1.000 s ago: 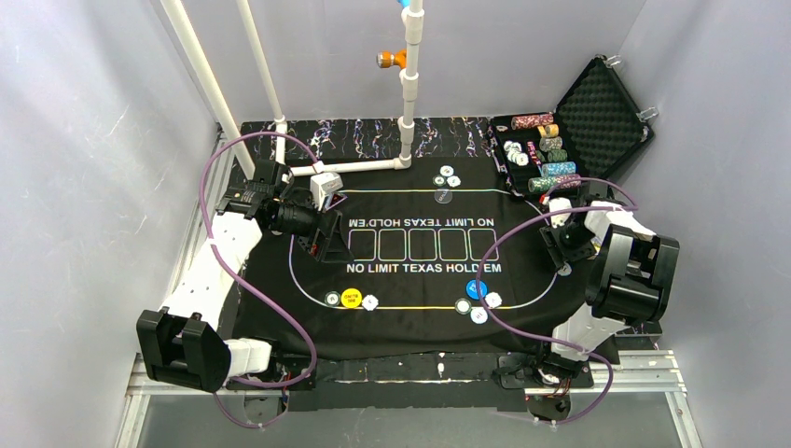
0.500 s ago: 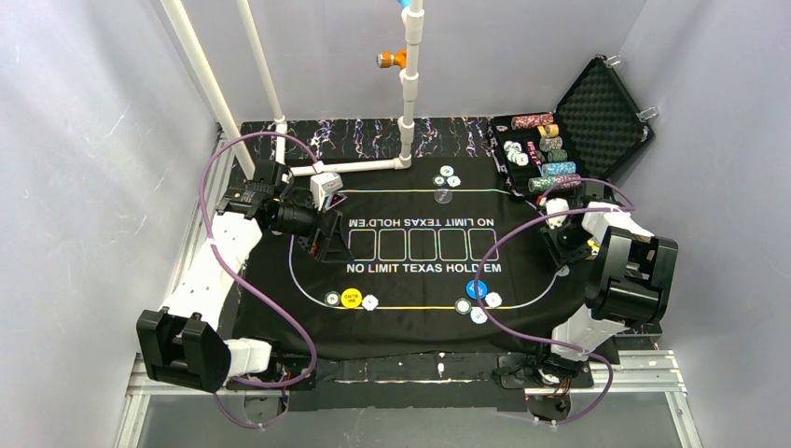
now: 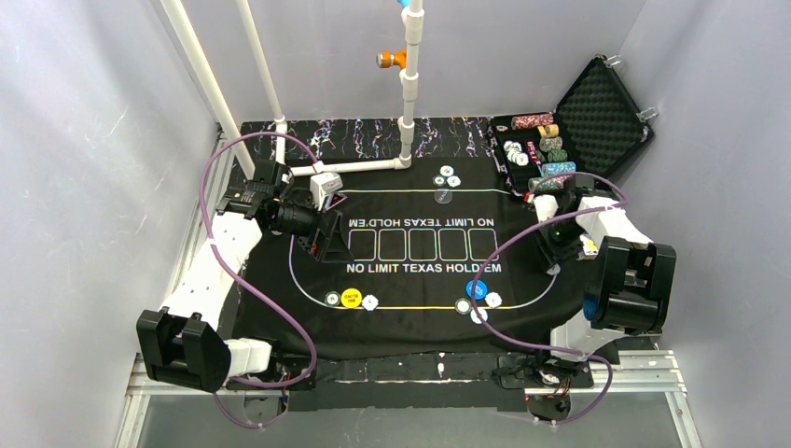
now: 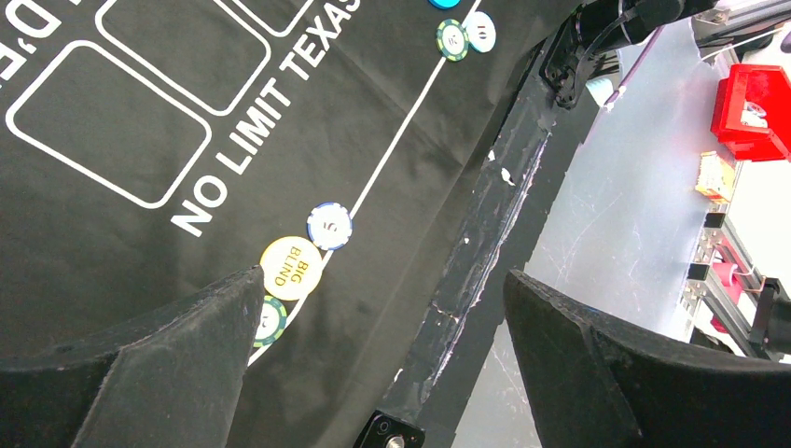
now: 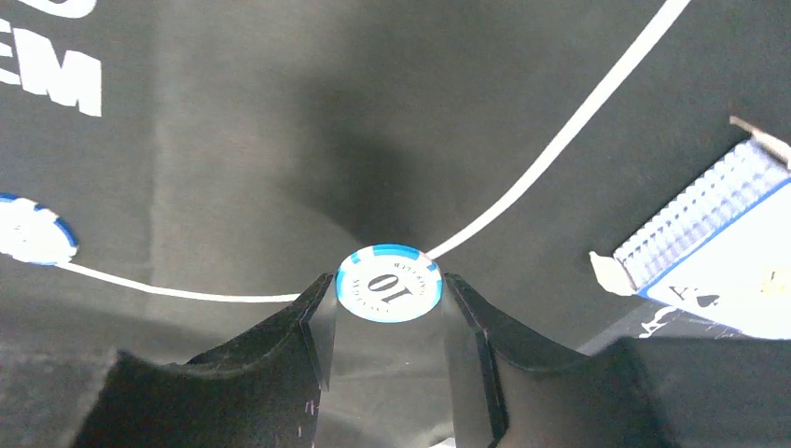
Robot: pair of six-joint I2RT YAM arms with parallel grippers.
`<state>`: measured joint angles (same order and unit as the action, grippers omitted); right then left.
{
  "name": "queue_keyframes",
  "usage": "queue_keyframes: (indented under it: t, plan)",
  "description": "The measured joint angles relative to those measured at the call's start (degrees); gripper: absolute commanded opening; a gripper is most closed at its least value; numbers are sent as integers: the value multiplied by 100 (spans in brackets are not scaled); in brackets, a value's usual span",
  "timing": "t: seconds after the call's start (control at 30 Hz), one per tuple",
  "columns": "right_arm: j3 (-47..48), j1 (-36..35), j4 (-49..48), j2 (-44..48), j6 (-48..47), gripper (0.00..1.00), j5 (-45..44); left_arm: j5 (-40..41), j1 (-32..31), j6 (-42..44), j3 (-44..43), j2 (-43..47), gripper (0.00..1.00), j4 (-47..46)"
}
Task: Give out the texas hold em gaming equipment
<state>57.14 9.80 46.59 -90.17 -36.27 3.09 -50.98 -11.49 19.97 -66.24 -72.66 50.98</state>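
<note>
Now we've got the right end effector (image 5: 389, 291) clenched on a white blue-edged round poker chip (image 5: 388, 283) at the table's right side; left end effector (image 4: 384, 286) gapes empty. Three seats look served; chip stacks (image 3: 546, 154) upper right still wait.

"What gets cut off in the left wrist view?"

"The blue disc (image 4: 446, 3) runs off the top edge. A green chip (image 4: 270, 322) sits half behind a finger (image 4: 168, 373) of the left end effector (image 4: 381, 280)."

"And in the right wrist view?"

"The card box (image 5: 718, 252) and a white chip (image 5: 31, 238) are clipped by the side edges. From above I can't pick out the chip marked 10 (image 5: 389, 283) beside the right arm (image 3: 597, 224), and chip printing there is too small to read."
</note>
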Motion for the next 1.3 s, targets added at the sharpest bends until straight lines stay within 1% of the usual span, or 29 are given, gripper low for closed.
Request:
queue_keyframes:
  t: [0.17, 0.4, 0.53, 0.7, 0.8, 0.9, 1.07, 1.3]
  plan:
    - [155, -662, 190, 219, 87, 36, 90, -2, 0, 4, 0, 0, 99, 4]
    - [697, -2105, 304, 275, 442, 36, 367, -101, 2, 114, 0, 24, 99, 164]
    - [1029, -2979, 302, 201, 664, 37, 514, -498, 66, 280, -4, 140, 99, 411]
    - [1429, -4225, 284, -227, 804, 37, 704, -1034, 315, 452, -103, 404, 99, 761]
    - [1582, -4787, 289, -570, 807, 37, 785, -1255, 428, 527, -221, 555, 99, 925]
    - [1777, -5254, 280, -920, 809, 37, 824, -1423, 466, 649, -354, 675, 99, 1069]
    - [2243, -6033, 234, -1464, 809, 37, 898, -1880, 597, 1014, -734, 807, 99, 1716]
    - [2935, -6859, -4, -2168, 892, 37, 909, -2428, 682, 1357, -1296, 896, 99, 2470]
